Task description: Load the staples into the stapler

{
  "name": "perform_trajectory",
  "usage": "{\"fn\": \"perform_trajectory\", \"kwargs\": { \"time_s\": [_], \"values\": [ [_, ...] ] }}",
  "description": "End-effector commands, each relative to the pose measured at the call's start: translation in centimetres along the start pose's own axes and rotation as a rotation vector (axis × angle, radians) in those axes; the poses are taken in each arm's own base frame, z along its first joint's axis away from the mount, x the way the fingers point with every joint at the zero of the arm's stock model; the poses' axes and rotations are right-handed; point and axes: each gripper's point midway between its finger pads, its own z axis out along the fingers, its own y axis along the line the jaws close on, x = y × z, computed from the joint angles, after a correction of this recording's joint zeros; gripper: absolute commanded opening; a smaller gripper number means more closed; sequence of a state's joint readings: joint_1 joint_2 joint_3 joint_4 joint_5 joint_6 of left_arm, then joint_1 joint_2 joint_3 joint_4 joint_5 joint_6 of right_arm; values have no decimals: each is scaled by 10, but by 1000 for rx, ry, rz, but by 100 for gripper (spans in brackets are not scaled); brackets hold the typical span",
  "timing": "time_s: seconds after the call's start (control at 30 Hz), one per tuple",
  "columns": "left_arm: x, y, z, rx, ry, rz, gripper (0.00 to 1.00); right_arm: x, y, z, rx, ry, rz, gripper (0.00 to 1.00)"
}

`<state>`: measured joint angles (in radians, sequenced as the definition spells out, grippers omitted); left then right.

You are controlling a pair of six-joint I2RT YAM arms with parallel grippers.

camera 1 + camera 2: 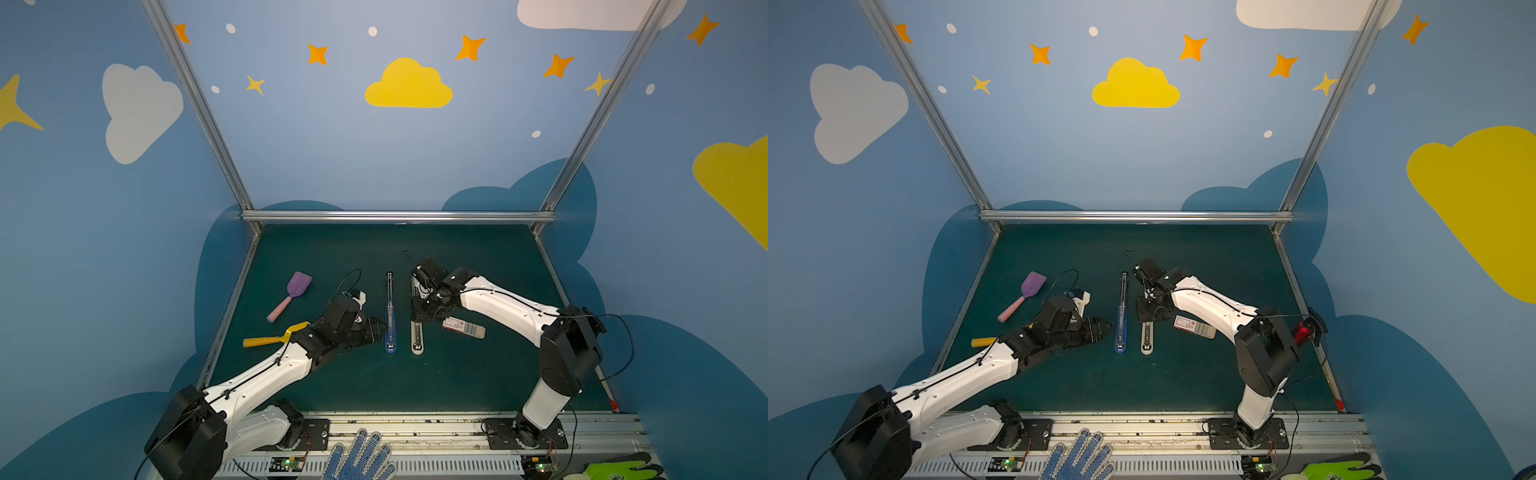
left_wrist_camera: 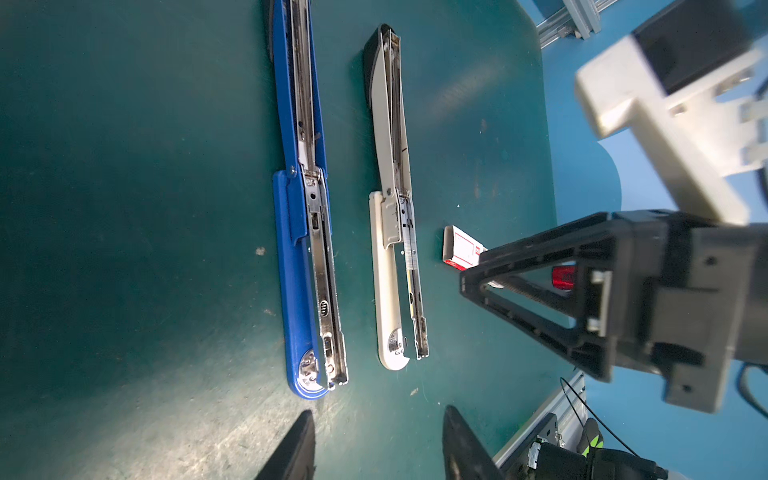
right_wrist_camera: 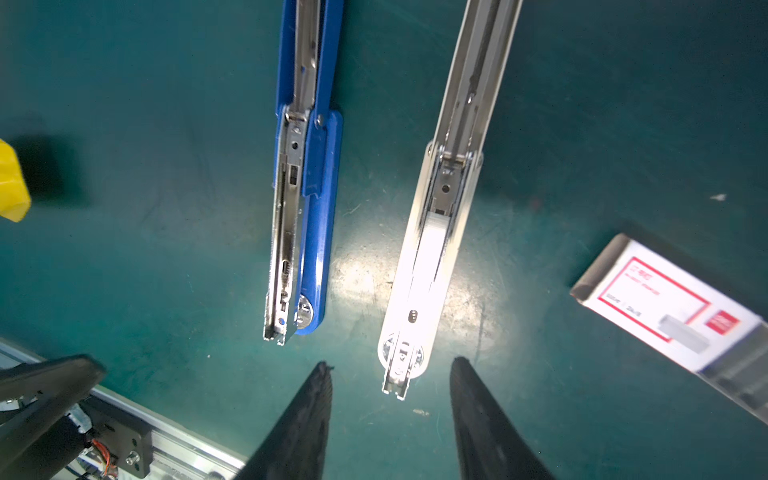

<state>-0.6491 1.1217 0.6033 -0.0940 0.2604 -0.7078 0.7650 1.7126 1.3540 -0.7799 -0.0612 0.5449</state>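
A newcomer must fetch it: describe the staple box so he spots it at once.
On the green table, a blue stapler and a white stapler lie open side by side. Right of the white stapler lies the staple box: flat white cardboard, red mark, shorter than either.

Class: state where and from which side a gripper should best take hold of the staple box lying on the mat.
Grip the staple box by its white sleeve, jaws across the two long edges, coming straight down from above. It lies flat and low on the mat, so only its narrow width offers opposing sides. Probably avoid the protruding tray end, which could slide.
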Motion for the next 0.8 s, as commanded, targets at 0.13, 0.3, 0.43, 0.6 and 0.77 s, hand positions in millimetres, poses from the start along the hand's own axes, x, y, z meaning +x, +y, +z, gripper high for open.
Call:
{"fn": "perform_trajectory", "kwargs": {
  "time_s": [0.13,0.3,0.43,0.6,0.77],
  "values": [
    [-3,-19,8,12,21,58,52,-6,-21,-29,21,-72,58,52],
    [1,-23,21,1,45,69,56,-5,-44,-42,27,-97,130,56],
    [5,-27,35,-24,87,90,62,-4,-63,-56,51,-137,169,60],
    [8,-32,56,-119,113,147,67,2,-92,-67,34,-180,236,86],
    [14,-26,68,-253,142,186,69,7,-112,-69,1,-203,281,86]
  ]
}}
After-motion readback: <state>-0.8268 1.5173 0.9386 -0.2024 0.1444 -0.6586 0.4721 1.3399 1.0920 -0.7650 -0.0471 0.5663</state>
